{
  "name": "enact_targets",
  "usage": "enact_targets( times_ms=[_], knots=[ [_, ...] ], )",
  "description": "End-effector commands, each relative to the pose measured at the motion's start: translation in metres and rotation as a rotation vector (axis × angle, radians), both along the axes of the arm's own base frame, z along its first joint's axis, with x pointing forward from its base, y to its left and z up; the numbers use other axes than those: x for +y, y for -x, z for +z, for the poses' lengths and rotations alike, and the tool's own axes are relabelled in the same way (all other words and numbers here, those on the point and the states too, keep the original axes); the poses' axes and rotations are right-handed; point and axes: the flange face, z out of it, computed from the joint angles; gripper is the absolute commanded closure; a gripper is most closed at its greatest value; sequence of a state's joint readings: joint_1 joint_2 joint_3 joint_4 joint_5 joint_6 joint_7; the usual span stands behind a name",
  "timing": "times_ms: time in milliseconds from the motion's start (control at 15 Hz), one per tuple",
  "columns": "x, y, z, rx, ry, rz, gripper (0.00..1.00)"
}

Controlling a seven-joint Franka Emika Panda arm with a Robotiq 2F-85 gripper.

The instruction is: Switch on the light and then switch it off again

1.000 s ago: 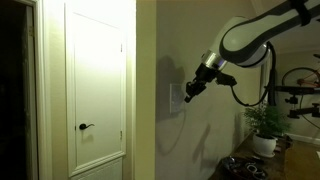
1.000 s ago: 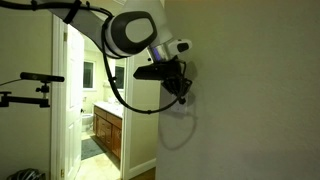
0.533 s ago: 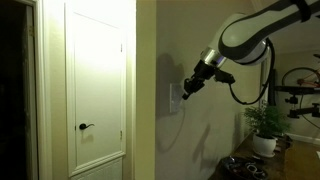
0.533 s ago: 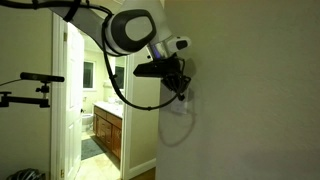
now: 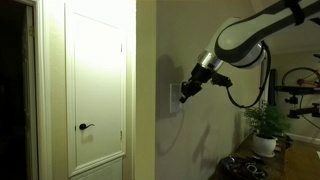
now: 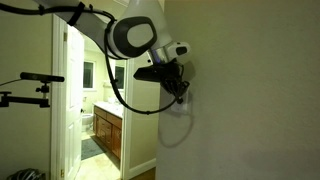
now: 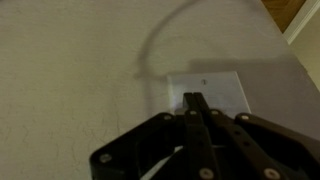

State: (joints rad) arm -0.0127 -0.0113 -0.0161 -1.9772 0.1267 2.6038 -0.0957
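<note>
Switch plate (image 5: 173,92) upright, long axis vertical

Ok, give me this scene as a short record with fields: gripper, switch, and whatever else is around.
gripper: fingers closed together, tips aimed at the switch
switch: pale rectangular plate on the wall
contact: cannot tell whether the tips touch the plate
lamp: none in view
door: white, looks closed, black handle
plant: potted, low down beyond the arm
</note>
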Motion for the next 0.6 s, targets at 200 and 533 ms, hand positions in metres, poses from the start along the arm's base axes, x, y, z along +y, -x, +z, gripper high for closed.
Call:
enact_targets(
  times_ms=[200,533],
  knots=[
    [-0.0022,-0.0129,0.0054,-0.029,-0.028,-0.023,0.96],
    [-0.0023,-0.0127,0.0056,-0.030,-0.032,-0.026,0.96]
  ],
)
